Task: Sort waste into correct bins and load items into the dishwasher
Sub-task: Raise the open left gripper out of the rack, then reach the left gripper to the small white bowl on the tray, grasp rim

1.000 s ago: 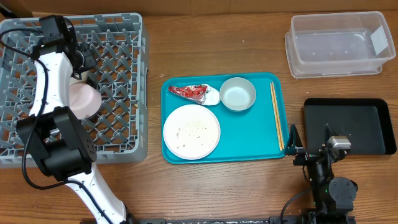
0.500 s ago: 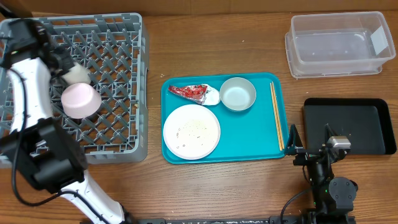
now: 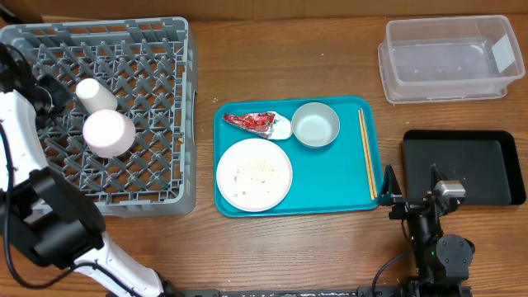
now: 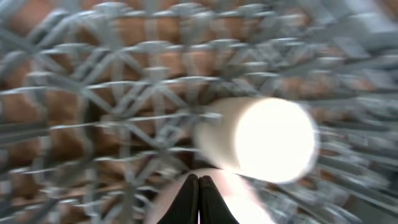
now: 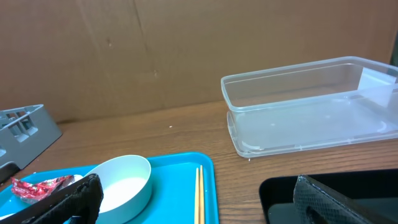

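In the grey dish rack a small white cup lies next to an upturned pinkish bowl. My left gripper hovers just left of them, shut and holding nothing. The blurred left wrist view shows the shut gripper over the pinkish bowl, with the cup just beyond. On the teal tray sit a white plate dotted with grains, a red wrapper with its napkin, and a round bowl. My right gripper rests open at the tray's right edge.
Wooden chopsticks lie along the teal tray's right side. The clear tub stands at the back right and the black tray below it, beside the right arm. The right wrist view shows the round bowl, chopsticks and tub.
My left arm has swung left across the rack, uncovering the white cup and pinkish bowl. The cup has shifted slightly left. The right arm has not moved.
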Robot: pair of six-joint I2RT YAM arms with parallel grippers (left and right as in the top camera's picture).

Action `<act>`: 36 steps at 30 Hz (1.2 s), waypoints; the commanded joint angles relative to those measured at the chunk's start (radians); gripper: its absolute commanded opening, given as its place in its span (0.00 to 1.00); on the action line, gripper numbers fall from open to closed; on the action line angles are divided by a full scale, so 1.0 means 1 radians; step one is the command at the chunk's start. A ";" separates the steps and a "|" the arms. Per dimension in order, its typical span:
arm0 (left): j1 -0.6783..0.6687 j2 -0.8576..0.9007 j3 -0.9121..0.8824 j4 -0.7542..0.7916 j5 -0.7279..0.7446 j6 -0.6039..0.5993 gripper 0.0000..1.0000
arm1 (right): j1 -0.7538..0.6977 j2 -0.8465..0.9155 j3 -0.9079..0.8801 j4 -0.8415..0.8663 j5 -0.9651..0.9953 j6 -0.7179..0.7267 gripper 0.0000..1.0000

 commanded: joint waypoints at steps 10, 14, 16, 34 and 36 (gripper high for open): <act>-0.143 -0.182 -0.002 0.011 0.875 -0.162 0.29 | 0.003 -0.009 -0.010 0.006 0.010 0.003 1.00; -0.333 -0.180 -0.002 -0.039 0.858 0.038 0.43 | 0.003 -0.009 -0.010 0.006 0.010 0.003 1.00; -0.445 -0.176 -0.002 -0.063 0.768 0.094 0.44 | 0.003 -0.009 -0.010 0.006 0.010 0.003 1.00; -1.203 0.047 -0.002 0.005 -0.051 0.112 0.44 | 0.003 -0.009 -0.010 0.006 0.010 0.003 1.00; -1.234 0.089 -0.002 0.011 -0.051 0.127 0.43 | 0.003 -0.009 -0.010 0.006 0.010 0.003 1.00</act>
